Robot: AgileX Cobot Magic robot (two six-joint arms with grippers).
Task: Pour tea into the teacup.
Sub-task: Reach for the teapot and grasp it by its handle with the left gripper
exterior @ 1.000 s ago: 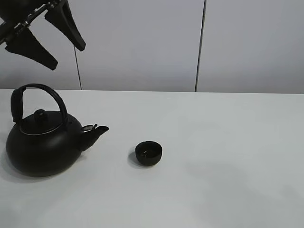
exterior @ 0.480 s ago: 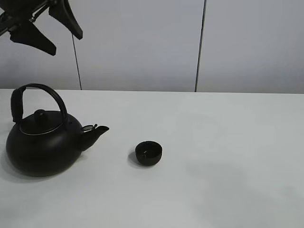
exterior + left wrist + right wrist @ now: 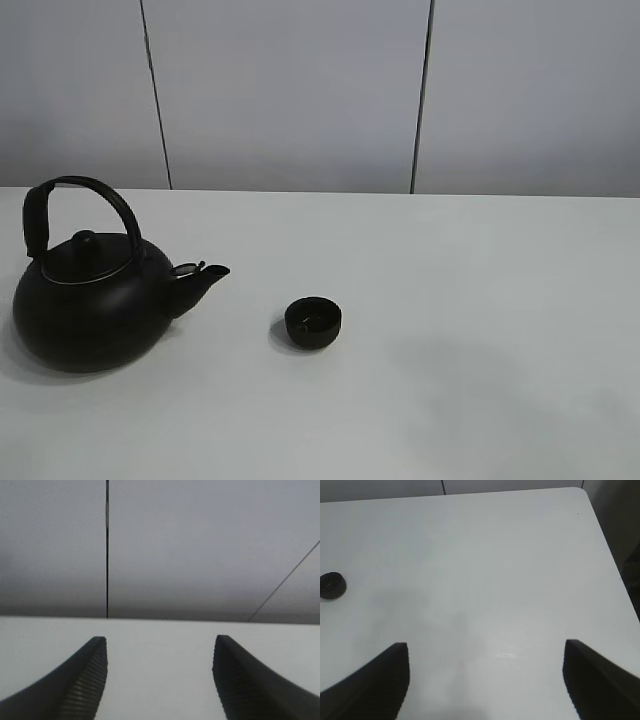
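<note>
A big round black kettle (image 3: 92,300) with an arched handle stands on the white table at the left, its spout pointing right. The small black teacup (image 3: 313,322) stands on the table to the right of the spout, apart from it. The teacup also shows in the right wrist view (image 3: 331,585), far from my right gripper (image 3: 485,650). My right gripper is open and empty above bare table. My left gripper (image 3: 160,645) is open and empty, facing the wall and the table's far edge. Neither gripper shows in the exterior high view.
The white table (image 3: 480,330) runs across the whole view, with a grey panelled wall (image 3: 300,90) behind it. The table's right edge and corner (image 3: 590,500) show in the right wrist view.
My left gripper, seen open high above the kettle at the upper left, has risen out of the exterior high view. The kettle and teacup have not moved.
</note>
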